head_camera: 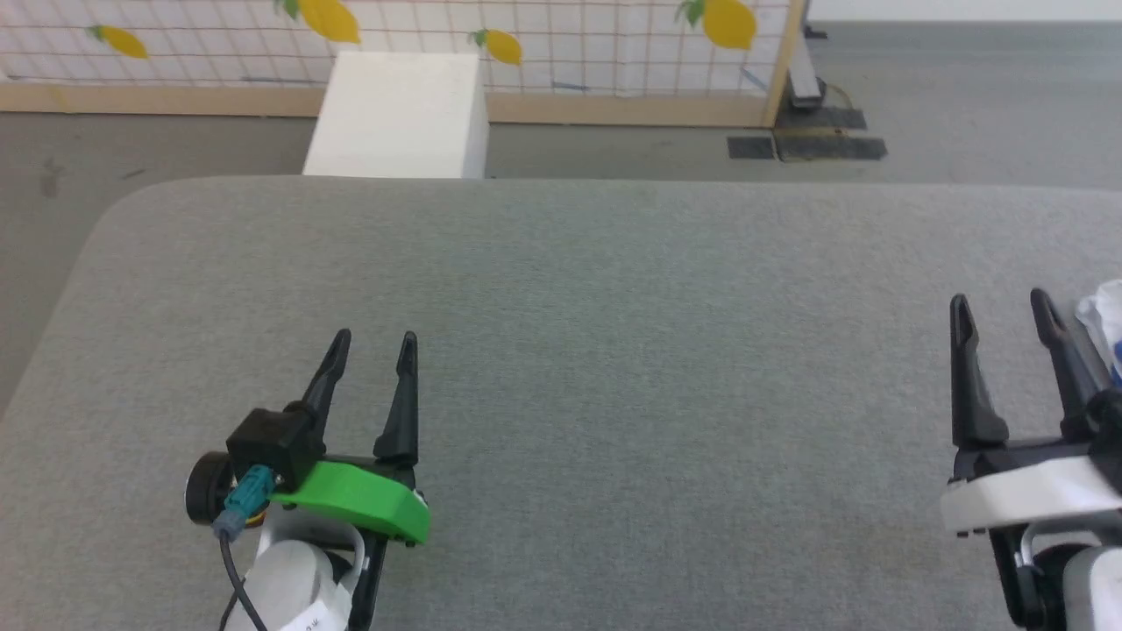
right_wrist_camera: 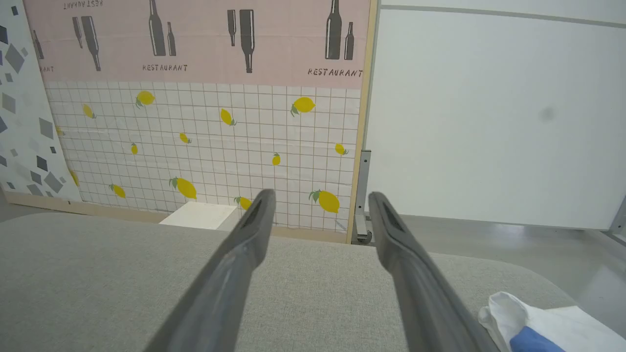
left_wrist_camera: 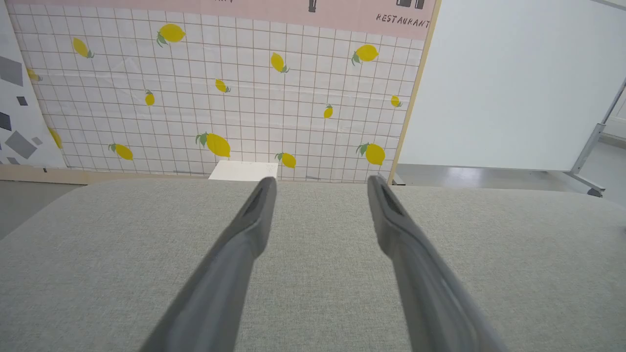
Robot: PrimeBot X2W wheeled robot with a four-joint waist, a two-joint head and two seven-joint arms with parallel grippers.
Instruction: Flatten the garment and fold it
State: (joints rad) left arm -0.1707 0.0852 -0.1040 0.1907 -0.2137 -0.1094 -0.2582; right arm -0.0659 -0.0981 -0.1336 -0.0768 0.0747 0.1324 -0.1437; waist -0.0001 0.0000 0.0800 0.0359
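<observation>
The garment (head_camera: 1108, 326) shows as a small white and blue bunch at the right edge of the head view, just right of my right gripper (head_camera: 1002, 305). In the right wrist view the garment (right_wrist_camera: 543, 326) lies crumpled at the lower right, white cloth with a blue patch, beside my right gripper (right_wrist_camera: 320, 198). That gripper is open and holds nothing. My left gripper (head_camera: 375, 340) hovers over the grey padded table (head_camera: 614, 350) at the lower left, open and empty; in its own wrist view the left gripper (left_wrist_camera: 320, 182) points toward the far edge.
A white box (head_camera: 399, 114) stands on the floor beyond the table's far edge. Behind it runs a lemon-print tiled wall panel (head_camera: 570, 44) with a wooden base. Grey floor lies to the left of the table's rounded corner.
</observation>
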